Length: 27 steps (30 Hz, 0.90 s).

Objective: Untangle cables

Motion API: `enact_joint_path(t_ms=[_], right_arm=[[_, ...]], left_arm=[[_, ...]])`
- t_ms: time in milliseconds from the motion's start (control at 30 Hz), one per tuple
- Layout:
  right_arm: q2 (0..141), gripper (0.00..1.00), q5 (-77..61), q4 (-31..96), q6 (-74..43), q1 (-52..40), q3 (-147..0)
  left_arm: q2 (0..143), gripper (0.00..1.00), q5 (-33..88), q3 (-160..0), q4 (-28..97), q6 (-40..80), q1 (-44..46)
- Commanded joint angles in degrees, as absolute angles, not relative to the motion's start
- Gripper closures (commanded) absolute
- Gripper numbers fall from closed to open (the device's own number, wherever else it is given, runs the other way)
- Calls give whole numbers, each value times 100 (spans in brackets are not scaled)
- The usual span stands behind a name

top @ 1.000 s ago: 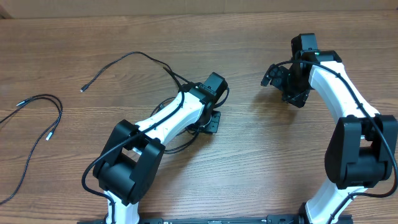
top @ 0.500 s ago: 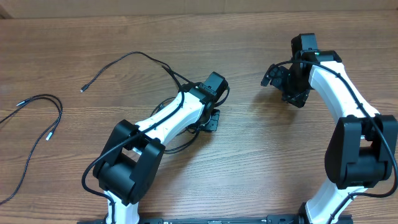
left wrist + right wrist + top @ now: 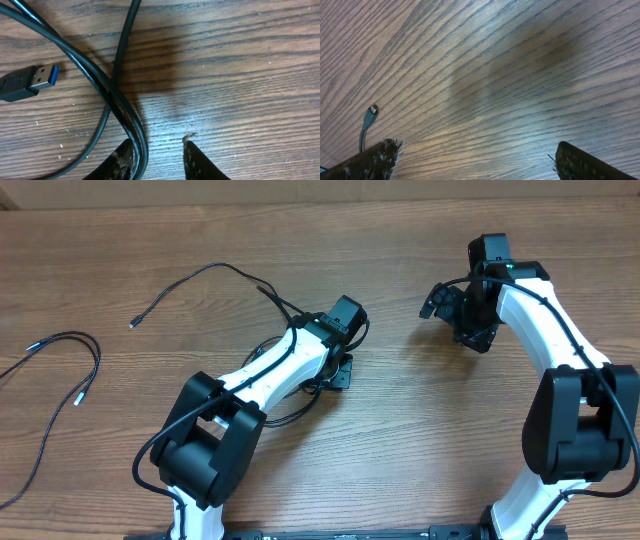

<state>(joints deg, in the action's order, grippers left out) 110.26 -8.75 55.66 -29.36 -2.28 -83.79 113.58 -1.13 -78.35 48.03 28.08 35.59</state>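
Crowding the left pincer (image 3: 157, 152), cables (image 3: 116, 95) leave open tabletop (image 3: 400, 445) around right pincer (image 3: 475, 160).

The left arm (image 3: 275, 375) reaches forward and to the right, wrist bent down. The left end effector (image 3: 159, 160) sits low with its fingers a modest gap apart. The right arm (image 3: 530, 315) stretches forward, wrist turned left. The right end effector (image 3: 480, 162) is spread wide.

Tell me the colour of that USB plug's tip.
Blue; the USB plug shows best in the left wrist view.
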Motion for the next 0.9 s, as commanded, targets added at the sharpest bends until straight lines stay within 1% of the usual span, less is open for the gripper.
enact_joint_path(t_ms=[0, 433, 600, 733, 867], right_arm=[[11032, 0, -840, 5557, -2928, -228, -8433], [11032, 0, -840, 5555, -2928, -228, -8433], [11032, 0, -840, 5555, -2928, -228, -8433], [11032, 0, -840, 5555, -2926, -228, -8433], [11032, 0, -840, 5555, -2926, -228, -8433]], left_arm=[[11445, 65, -183, -7784, 4783, 2945, 3568], [11583, 68, -183, -7782, 4731, 3238, 3566], [11655, 65, -130, -7782, 4661, 3236, 3566], [11657, 64, 274, -7782, 4547, 3212, 3570], [11657, 65, 1133, -7782, 4442, 2952, 3573]])
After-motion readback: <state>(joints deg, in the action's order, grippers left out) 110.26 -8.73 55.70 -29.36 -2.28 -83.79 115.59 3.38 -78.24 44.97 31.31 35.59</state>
